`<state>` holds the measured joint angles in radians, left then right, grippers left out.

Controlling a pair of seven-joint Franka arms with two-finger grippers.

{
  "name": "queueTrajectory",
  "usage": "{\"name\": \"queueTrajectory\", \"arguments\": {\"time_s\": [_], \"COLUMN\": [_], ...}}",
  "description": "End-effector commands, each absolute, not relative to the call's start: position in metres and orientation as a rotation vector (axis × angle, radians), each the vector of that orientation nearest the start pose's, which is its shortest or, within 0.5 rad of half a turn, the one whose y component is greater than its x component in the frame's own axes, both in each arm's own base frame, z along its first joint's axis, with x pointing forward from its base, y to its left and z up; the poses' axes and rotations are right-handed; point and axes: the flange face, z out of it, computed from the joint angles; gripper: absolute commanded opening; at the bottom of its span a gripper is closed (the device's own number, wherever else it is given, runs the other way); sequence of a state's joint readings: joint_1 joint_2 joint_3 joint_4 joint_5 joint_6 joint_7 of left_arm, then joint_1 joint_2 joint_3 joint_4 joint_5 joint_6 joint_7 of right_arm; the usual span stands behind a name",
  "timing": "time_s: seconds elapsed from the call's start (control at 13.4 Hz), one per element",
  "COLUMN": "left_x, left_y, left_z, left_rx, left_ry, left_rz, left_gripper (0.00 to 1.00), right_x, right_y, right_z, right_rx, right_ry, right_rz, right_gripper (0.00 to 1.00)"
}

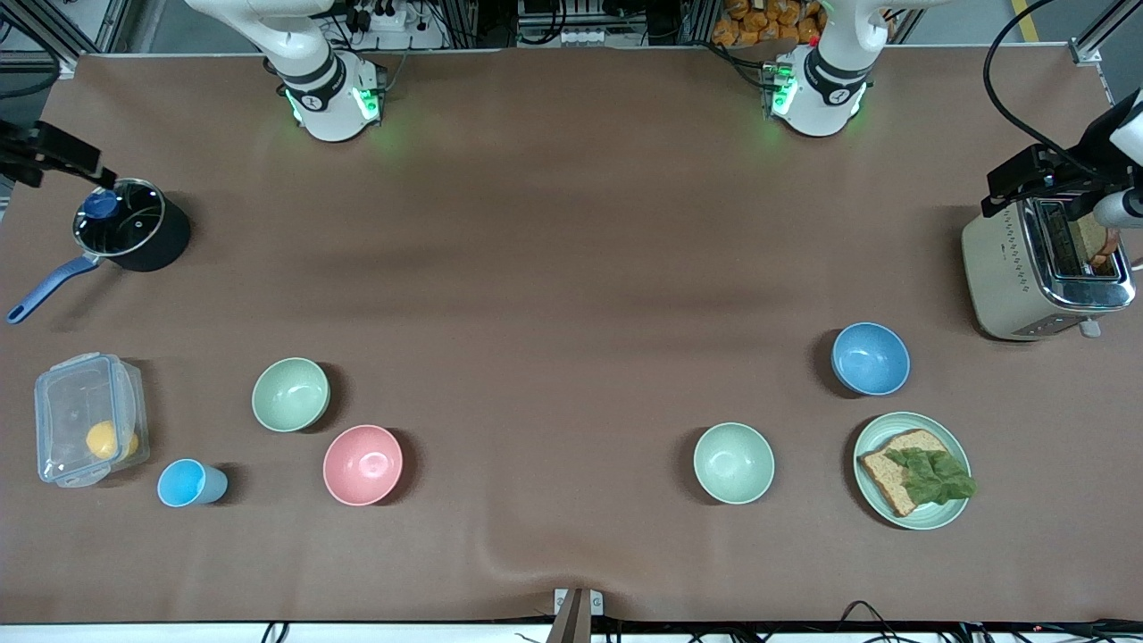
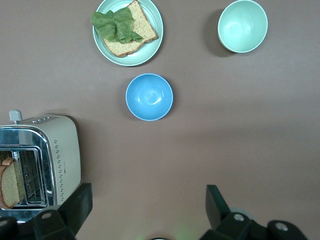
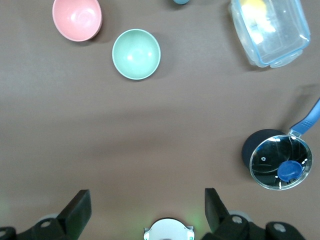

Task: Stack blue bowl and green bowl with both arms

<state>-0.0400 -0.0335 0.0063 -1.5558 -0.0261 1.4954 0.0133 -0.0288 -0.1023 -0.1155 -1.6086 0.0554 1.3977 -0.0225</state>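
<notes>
Overall, the brown bench (image 1: 571, 223) carries every item, and both arms reach out to its two ends.

1. Left jaws: high over the toaster (image 1: 1040, 268) at the left arm's end of the bench. The fingers (image 2: 75, 205) stand wide apart and hold nothing.
2. Right jaws: high over the bench just beside the black pot (image 1: 134, 228) at the right arm's end. The fingers (image 3: 77, 207) stand wide apart and hold nothing.
3. Toaster: cream body, with bread in one slot.
4. Clear lidded container (image 1: 87, 418): at the right arm's end, nearer to the front camera than the pot. It holds a yellow item.
5. Black pot: glass lid with a blue knob, and a blue handle.
6. Green plate (image 1: 920, 513): carries a bread slice topped with lettuce. It lies nearer to the front camera than the blue bowl.
7. Blue bowl (image 1: 871, 358): upright and empty on the bench, between the toaster and the plate, toward the left arm's end.
8. Green bowl (image 1: 290, 394): upright and empty, toward the right arm's end, well apart from the blue bowl.
9. Pink bowl (image 1: 362, 464): just beside the green bowl, nearer to the front camera.
10. Pale mint bowl (image 1: 734, 463): beside the plate, toward the middle of the bench.
11. Small blue cup (image 1: 189, 483): beside the container.
</notes>
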Motion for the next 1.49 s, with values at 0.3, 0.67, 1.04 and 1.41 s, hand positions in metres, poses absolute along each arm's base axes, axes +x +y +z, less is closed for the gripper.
{"name": "queueTrajectory", "arguments": {"time_s": [0.3, 0.67, 1.04, 1.41], "left_x": [0.542, 0.588, 0.590, 0.585], "left_y": [-0.009, 0.046, 0.055, 0.057], "left_z": [0.632, 0.504, 0.368, 0.273], "left_rx": [-3.166, -3.130, -3.145, -3.136], "left_ry": [0.078, -0.055, -0.091, -0.089], "left_rz": [0.094, 0.265, 0.188, 0.227], "left_gripper": [1.00, 1.00, 1.00, 1.00], "right_x": [0.519, 0.565, 0.613, 0.654], "right_y": [-0.062, -0.066, -0.054, 0.015], "right_z": [0.643, 0.582, 0.502, 0.391], "right_rx": [-3.080, -3.081, -3.092, -3.087], "right_ry": [0.156, 0.153, -0.008, -0.302], "right_rz": [0.049, 0.097, 0.160, 0.231], "right_gripper": [1.00, 1.00, 1.00, 1.00]}}
